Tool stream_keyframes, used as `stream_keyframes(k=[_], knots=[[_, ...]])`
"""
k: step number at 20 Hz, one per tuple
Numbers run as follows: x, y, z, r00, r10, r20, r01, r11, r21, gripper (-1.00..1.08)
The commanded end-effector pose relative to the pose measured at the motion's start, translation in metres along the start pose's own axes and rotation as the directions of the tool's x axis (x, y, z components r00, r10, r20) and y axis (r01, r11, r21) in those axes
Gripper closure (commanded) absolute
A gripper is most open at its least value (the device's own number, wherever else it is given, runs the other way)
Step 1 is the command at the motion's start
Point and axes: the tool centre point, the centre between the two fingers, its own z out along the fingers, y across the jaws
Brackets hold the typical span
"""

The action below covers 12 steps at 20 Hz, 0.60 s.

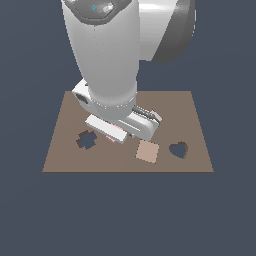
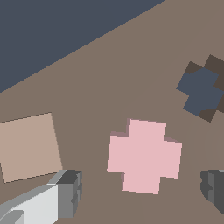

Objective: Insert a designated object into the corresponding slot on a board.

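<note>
the pink cross [image 2: 144, 156] lies flat on the board [image 2: 109, 74], between the two fingertips [image 2: 70, 192] and slightly ahead of them; the jaws stand apart, touching nothing. the cross-shaped slot [image 2: 203, 89] is near, off one arm, the tan square [image 2: 28, 146] opposite.

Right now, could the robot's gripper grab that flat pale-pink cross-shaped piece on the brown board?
Probably yes. The gripper is open, one finger on either side of the pale-pink cross piece, which lies flat on the brown board with nothing between them.
</note>
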Motion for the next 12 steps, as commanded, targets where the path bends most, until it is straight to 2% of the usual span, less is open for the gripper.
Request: stream_keyframes(k=[1, 6, 12], knots=[[0.0042, 0.0029, 0.0071, 0.999, 0.047, -0.004, -0.047, 0.999, 0.001, -0.92], [0.0085, 0.0067, 0.0153, 0.995, 0.099, -0.007, -0.099, 0.995, 0.002, -0.92], [0.0087, 0.0075, 0.0164, 0.995, 0.104, -0.006, -0.104, 0.995, 0.002, -0.92]])
